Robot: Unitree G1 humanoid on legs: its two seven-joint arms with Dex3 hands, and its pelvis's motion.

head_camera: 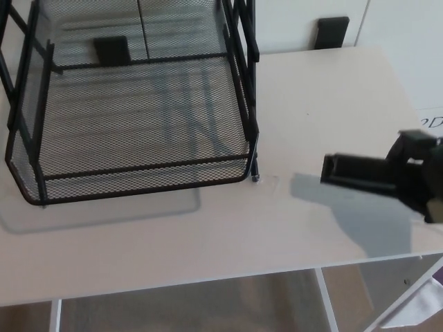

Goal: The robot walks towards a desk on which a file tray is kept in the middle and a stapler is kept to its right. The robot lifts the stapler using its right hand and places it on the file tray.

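A black wire-mesh file tray (138, 117) with tall side frames stands on the white desk (228, 235), filling the upper left of the head view. At the right edge my right hand (421, 173) is shut, with no stapler in it. The hand's black fingers point level to the left. It hangs above the desk to the right of the tray, apart from it, and throws a grey shadow on the desk below. My left hand does not show.
The desk's front edge (208, 280) runs across the bottom, with white legs and floor below it. A black block (333, 31) stands behind the desk's far edge. A sheet with print (432, 119) lies at the far right.
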